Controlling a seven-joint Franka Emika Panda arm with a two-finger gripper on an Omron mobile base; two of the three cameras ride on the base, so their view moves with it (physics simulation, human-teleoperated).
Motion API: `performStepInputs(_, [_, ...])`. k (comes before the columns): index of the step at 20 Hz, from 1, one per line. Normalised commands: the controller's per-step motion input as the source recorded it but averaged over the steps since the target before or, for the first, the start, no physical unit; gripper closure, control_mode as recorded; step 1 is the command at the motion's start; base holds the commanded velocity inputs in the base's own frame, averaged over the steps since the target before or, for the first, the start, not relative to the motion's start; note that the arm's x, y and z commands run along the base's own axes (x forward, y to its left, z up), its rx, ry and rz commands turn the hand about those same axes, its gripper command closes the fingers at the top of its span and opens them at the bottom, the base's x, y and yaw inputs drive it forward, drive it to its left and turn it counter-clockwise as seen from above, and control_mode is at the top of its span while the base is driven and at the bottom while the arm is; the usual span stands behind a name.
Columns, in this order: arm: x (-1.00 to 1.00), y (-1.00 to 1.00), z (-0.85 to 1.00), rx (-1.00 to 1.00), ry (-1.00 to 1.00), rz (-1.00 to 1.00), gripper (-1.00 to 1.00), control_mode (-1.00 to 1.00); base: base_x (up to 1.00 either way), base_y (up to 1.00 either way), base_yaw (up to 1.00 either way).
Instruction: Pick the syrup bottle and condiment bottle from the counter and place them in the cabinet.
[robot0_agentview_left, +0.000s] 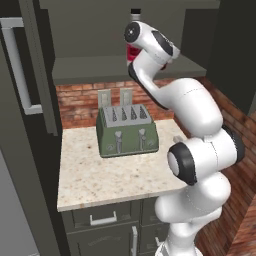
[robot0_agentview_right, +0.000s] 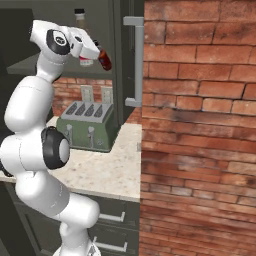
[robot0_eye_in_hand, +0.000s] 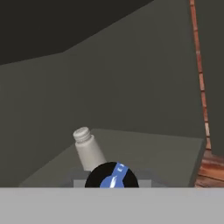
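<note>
My gripper (robot0_agentview_right: 96, 54) is raised in front of the open cabinet (robot0_agentview_left: 90, 67) and is shut on a red bottle (robot0_agentview_right: 104, 60), held tilted just above the inner shelf. The same red bottle (robot0_agentview_left: 132, 52) peeks out beside the wrist in the left base view. In the hand view its dark round top with a blue mark (robot0_eye_in_hand: 111, 177) sits between the fingers. A second, pale bottle (robot0_agentview_right: 79, 17) stands further back on the shelf; its neck and cap (robot0_eye_in_hand: 85, 146) show past the held one. I cannot tell which bottle is the syrup and which the condiment.
A green toaster (robot0_agentview_left: 127, 130) stands at the back of the beige counter (robot0_agentview_left: 100, 180), under the cabinet. The cabinet door with its long silver handle (robot0_agentview_left: 20, 65) hangs open on the left. A brick wall (robot0_agentview_right: 200, 130) closes in on the right.
</note>
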Motion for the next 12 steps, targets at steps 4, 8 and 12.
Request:
performStepInputs(4, [0.05, -0.08, -0.16, -0.02, 0.0, 0.13, 1.0, -1.0, 0.0, 0.0, 0.0])
performStepInputs(8, [0.01, -0.02, -0.13, 0.0, -0.02, 0.13, 1.0, -1.0, 0.0, 0.0, 0.0])
performStepInputs(12, [0.0, -0.01, -0.05, 0.0, -0.02, 0.13, 1.0, -1.0, 0.0, 0.0, 0.0])
